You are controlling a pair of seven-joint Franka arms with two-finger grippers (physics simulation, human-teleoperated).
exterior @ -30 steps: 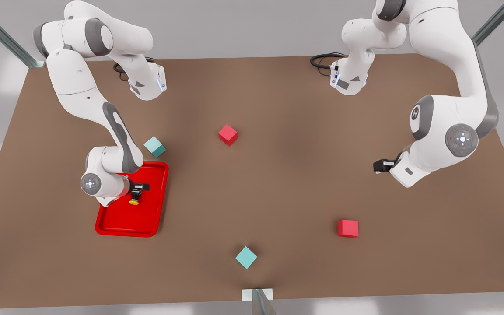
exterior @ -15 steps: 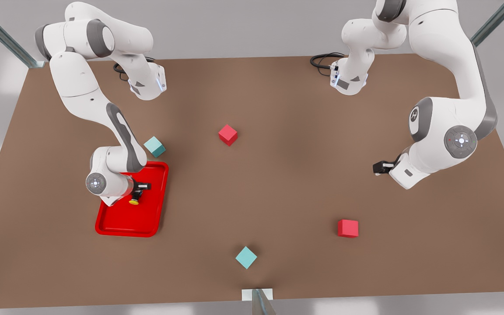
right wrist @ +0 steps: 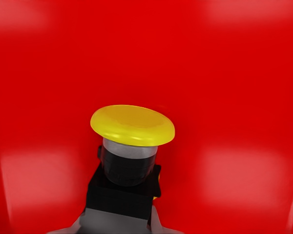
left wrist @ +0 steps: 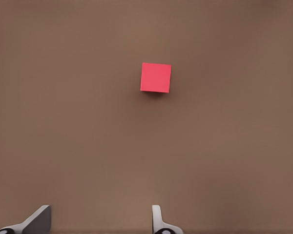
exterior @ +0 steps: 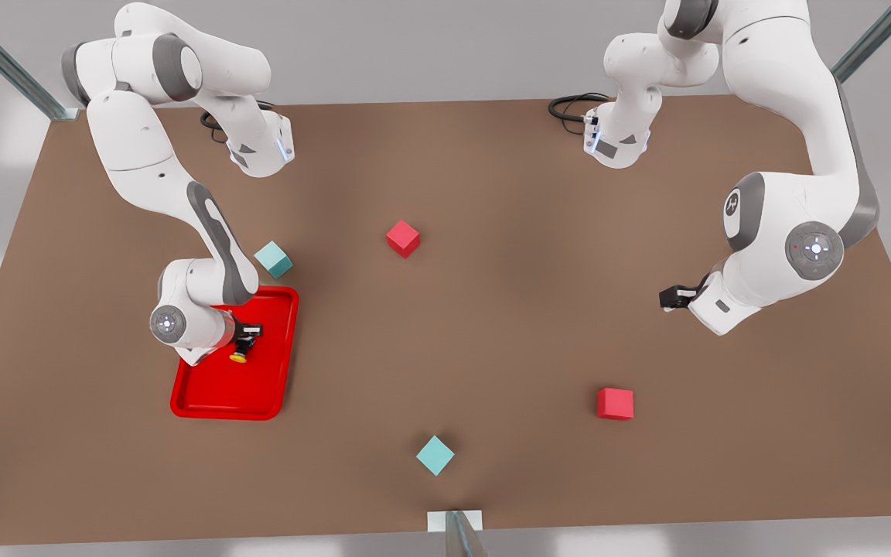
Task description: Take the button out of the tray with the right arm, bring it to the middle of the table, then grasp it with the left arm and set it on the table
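The button (exterior: 238, 356), a yellow cap on a black base, stands inside the red tray (exterior: 213, 398) at the front view's left. My right gripper (exterior: 249, 332) is down over it, shut on the black base. In the right wrist view the button (right wrist: 132, 126) rises from between the fingers (right wrist: 100, 219) with the tray floor (right wrist: 234, 73) behind it. My left gripper (exterior: 670, 296) hangs open above the brown table (exterior: 492, 348) at the front view's right, holding nothing. Its fingertips (left wrist: 39, 218) are spread wide in the left wrist view.
A teal cube (exterior: 273, 259) sits just behind the tray. A red cube (exterior: 403, 237) lies near mid-table, another red cube (exterior: 615, 403) at the front right, and a teal cube (exterior: 435, 455) near the front edge. The left wrist view looks down on a red cube (left wrist: 156, 77).
The right gripper's fingers have drawn in around the button's base and its wrist has shifted slightly. The left arm has barely moved.
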